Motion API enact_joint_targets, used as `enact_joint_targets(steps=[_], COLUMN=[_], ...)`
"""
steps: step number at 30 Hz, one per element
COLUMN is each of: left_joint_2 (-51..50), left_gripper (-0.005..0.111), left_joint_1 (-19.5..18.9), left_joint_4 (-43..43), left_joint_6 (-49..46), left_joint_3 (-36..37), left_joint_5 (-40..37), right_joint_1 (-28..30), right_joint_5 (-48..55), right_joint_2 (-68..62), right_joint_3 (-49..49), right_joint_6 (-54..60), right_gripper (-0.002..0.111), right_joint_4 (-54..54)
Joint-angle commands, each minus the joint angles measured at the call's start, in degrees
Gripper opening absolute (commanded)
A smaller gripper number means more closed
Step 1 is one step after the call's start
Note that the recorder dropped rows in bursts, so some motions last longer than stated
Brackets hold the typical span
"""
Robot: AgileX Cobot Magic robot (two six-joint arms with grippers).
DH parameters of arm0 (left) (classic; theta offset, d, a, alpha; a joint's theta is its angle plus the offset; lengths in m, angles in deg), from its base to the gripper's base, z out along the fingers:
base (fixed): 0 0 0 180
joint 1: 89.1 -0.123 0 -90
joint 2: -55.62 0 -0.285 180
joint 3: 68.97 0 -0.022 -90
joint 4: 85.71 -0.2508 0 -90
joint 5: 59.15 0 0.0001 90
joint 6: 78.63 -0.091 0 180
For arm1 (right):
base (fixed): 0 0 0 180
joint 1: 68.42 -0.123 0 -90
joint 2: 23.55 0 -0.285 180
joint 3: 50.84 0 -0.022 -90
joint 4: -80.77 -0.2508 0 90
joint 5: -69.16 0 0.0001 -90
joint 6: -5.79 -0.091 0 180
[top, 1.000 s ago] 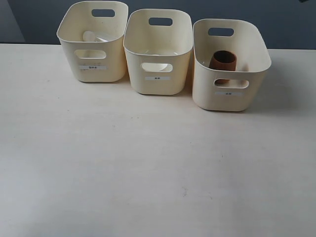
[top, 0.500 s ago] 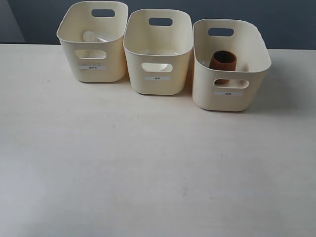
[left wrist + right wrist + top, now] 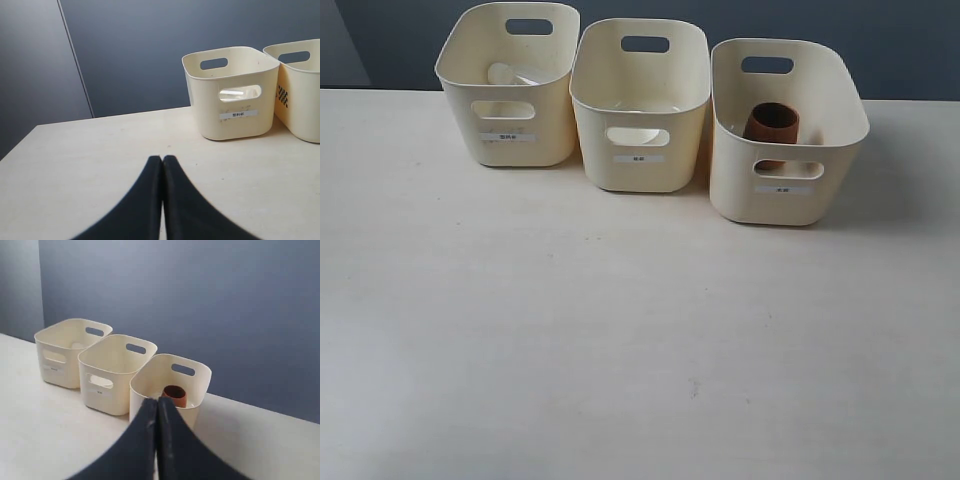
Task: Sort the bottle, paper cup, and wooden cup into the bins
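Note:
Three cream-yellow bins stand in a row at the back of the table: left bin [image 3: 545, 140], middle bin [image 3: 670, 170], right bin [image 3: 735, 190]. The dark brown wooden cup [image 3: 771, 123] stands upright inside the right bin and also shows as the wooden cup [image 3: 174, 394] in the right wrist view. A pale clear shape, apparently the bottle [image 3: 510, 73], lies in the left bin. Something white, perhaps the paper cup [image 3: 638, 136], shows through the middle bin's front cut-out. My left gripper [image 3: 162, 158] is shut and empty, well above the table short of the left bin [image 3: 215, 120]. My right gripper [image 3: 157, 401] is shut and empty, short of the right bin [image 3: 200, 375].
A pale tabletop [image 3: 620, 330] stretches in front of the bins. A dark blue-grey wall [image 3: 880, 40] stands behind them. Neither arm shows in the exterior view. The bins stand close together with narrow gaps between them.

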Motion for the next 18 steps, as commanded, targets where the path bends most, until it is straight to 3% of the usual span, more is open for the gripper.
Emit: enact_joint_targets(steps=[1,11,18], left_joint_2=[0.28,0.28,0.28], left_gripper=[0.0,0.0,0.0], left_joint_1=[-0.03,-0.03,-0.03], left_joint_4=[0.0,0.0,0.0], left_joint_6=[0.1,0.1,0.1], left_joint_3=[0.1,0.1,0.1], left_joint_5=[0.4,0.4,0.4], right_joint_1=[0.27,0.27,0.27], right_joint_5=[-0.77,4.62,6.63], right_joint_2=[2.6,2.6,2.6], right_joint_3=[2.53,3.75,5.25], right_joint_6=[-4.67,-6.46,-19.12], right_gripper=[-0.001,-0.001,-0.001], right_joint_4=[1.49,-0.66,4.88])
